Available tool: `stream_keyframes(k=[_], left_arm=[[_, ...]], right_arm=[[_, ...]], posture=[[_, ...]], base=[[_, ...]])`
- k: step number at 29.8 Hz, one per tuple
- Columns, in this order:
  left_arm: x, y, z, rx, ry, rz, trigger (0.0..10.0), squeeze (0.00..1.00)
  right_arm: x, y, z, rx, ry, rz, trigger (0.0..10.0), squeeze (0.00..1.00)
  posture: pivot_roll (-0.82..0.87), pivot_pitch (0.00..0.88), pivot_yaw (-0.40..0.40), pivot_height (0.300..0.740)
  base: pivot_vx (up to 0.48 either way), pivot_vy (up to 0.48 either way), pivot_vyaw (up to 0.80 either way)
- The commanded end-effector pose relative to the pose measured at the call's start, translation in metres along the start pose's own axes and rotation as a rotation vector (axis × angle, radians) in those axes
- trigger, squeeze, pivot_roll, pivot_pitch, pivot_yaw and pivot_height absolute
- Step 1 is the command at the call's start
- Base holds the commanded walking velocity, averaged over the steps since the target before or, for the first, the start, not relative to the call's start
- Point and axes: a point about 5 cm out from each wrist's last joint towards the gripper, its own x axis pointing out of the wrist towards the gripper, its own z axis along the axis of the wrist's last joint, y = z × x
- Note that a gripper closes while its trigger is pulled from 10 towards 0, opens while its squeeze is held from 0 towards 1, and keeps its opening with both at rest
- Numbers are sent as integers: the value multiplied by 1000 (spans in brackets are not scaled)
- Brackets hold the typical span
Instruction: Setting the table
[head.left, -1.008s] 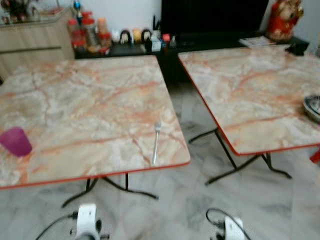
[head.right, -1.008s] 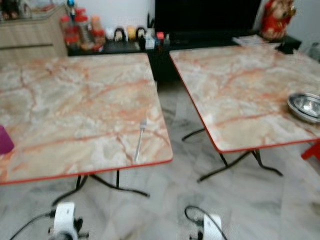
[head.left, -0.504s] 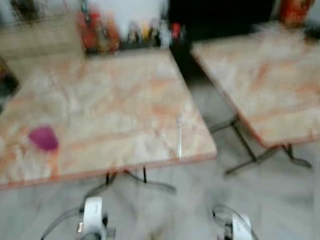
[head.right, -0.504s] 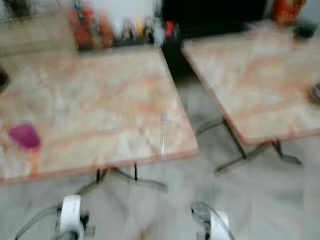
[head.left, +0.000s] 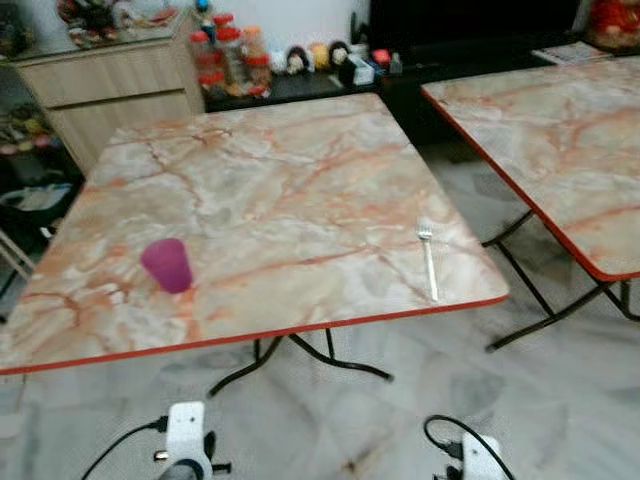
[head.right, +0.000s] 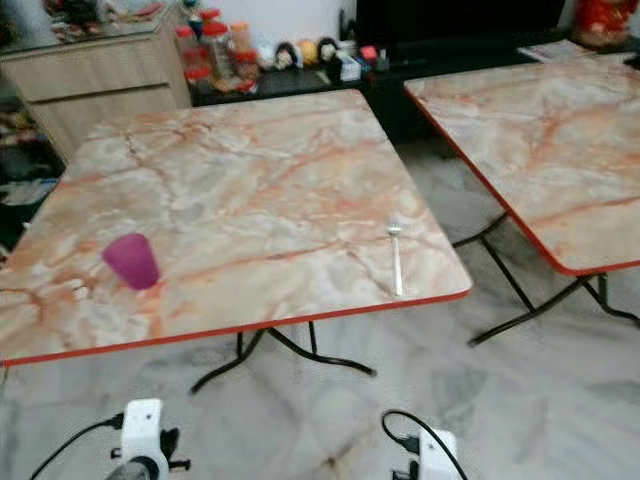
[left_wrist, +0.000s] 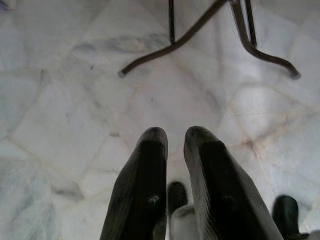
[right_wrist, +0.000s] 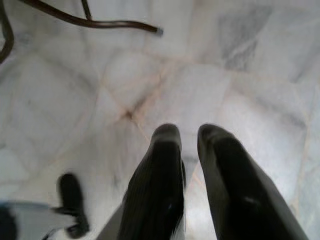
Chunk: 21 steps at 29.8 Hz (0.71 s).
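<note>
A purple plastic cup (head.left: 168, 265) stands upright near the left front of the marble-patterned folding table (head.left: 280, 170). A silver fork (head.left: 428, 262) lies near the table's right front corner, tines pointing away from me. Both arms hang low in front of the table's red front edge, the left wrist (head.left: 185, 440) and the right wrist (head.left: 470, 460) at the bottom of the picture. My left gripper (left_wrist: 175, 137) points down at the marble floor, fingers together and holding nothing. My right gripper (right_wrist: 190, 134) hangs the same way, shut and empty.
A second marble table (head.left: 560, 130) stands to the right, with a floor gap between the two. A wooden cabinet (head.left: 110, 85) and a low black shelf with jars (head.left: 225, 55) and small figures line the far wall. Black table legs (head.left: 300, 360) spread under the near table.
The camera has swung left, so the near table sits more central and the right table's metal bowl has left the picture. Cup and fork keep their places on the table.
</note>
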Motion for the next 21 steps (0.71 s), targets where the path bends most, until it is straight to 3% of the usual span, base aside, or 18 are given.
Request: stream_keyframes(k=[1, 16, 21], left_arm=[[-3, 11, -6, 15, 21, 29, 10000, 0], [-4, 9, -8, 7, 16, 23, 10000, 0], [-4, 9, -9, 18, 17, 13, 10000, 0]], right_arm=[[2, 10, 8, 6, -30, 25, 10000, 0], [3, 12, 13, -8, -48, 35, 10000, 0], [4, 15, 26, -23, -119, 51, 10000, 0]], posture=[[-38, 0, 42, 740], [-33, 0, 37, 740], [-32, 0, 40, 740]], base=[[0, 0, 0], [0, 0, 0], [0, 0, 0]])
